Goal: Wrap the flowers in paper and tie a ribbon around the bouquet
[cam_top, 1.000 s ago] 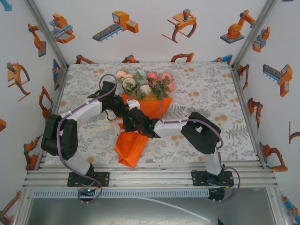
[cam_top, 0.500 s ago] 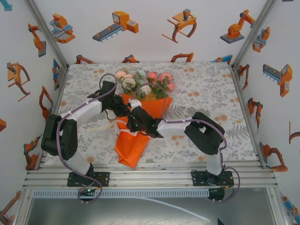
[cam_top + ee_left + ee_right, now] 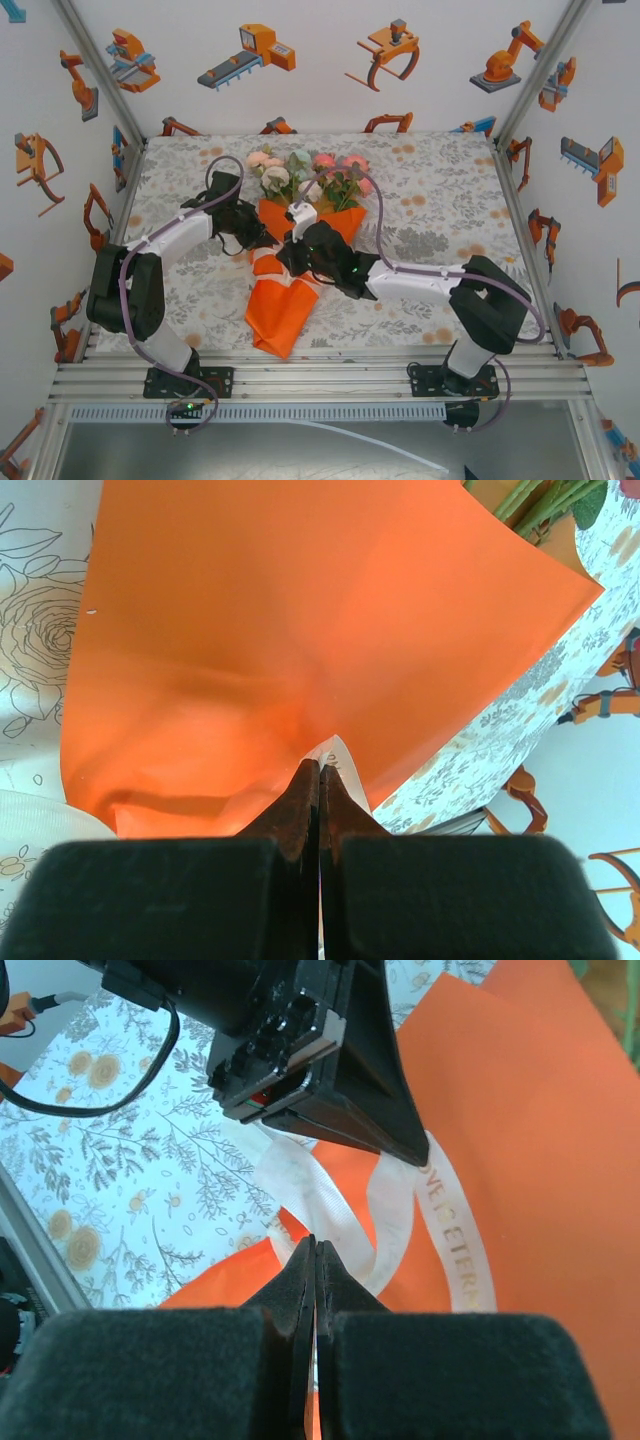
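While both arms crowd the waist of the bouquet (image 3: 318, 228), which lies on the table (image 3: 450, 200) with the flowers (image 3: 310, 175) pointing away from the arm bases, the tie looks far from secure. The ribbon (image 3: 440, 1220) lies in slack loops over the paper (image 3: 300, 610) rather than drawn snug around it. A pull by either arm could slide the band down the narrowing cone, or slip the thin, sheer strip out from between smooth fingertips. A harder tug might crease the wrap, spring it open or drag the whole bundle across the cloth. The left gripper (image 3: 320, 770) is pressed tight together, a sliver of the white ribbon pinched at its tips against the orange sheet. The right gripper (image 3: 315, 1250) is likewise fully closed, its tips meeting at the edge of a ribbon loop. Whether any ribbon is actually caught between them cannot be told.
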Tool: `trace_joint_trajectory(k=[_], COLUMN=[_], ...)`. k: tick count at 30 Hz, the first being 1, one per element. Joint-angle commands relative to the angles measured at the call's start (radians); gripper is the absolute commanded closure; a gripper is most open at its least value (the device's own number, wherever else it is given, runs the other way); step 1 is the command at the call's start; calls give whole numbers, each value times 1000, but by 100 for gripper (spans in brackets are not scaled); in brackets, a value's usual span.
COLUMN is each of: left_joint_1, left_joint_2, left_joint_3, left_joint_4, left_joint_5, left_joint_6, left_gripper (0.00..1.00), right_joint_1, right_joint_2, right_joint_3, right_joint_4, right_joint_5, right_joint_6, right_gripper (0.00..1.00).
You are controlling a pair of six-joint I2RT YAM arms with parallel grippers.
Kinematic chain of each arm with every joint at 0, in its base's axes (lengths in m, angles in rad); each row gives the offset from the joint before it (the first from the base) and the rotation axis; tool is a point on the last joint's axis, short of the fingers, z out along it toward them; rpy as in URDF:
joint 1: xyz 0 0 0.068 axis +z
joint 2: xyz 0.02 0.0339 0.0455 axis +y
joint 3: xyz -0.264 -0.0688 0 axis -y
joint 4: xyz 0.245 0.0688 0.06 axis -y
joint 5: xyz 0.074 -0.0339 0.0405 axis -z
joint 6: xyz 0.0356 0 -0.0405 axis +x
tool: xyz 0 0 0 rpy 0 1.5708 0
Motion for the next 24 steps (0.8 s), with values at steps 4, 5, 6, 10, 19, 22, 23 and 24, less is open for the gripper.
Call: trace_joint_trajectory(k=[4,5,6,10,19,22,23,24], left_joint_1=[12,12,13,11,17,18,18,20], left_joint_2=[-42,-51,-60,-76,-59,-31,-21,-9], left_joint_3=[11,6,0,-21,-10,37,48,53], left_joint_4=[-39,-40,-43,-63,8,0,-5,-5], left_joint_5=[15,16,13,-9,-2,-6,-11,-11], left_joint_6=[46,49,52,63,68,60,54,53], left_gripper=[100,100,100,100,100,100,100,100], right_joint_1=[-15,-26,-40,-83,14,35,35,35], right_joint_2=[-97,-100,-101,-82,54,136,162,189], right_joint_3=[-46,-47,-48,-37,159,213,224,234], right_joint_4=[0,-6,-9,-9,-154,-119,-96,-85], right_joint_5=[154,163,167,125,-190,-186,-157,-108], right_joint_6=[-94,-95,-88,-68,-135,-73,-48,-32], right_gripper=[100,100,100,100,84,76,74,71])
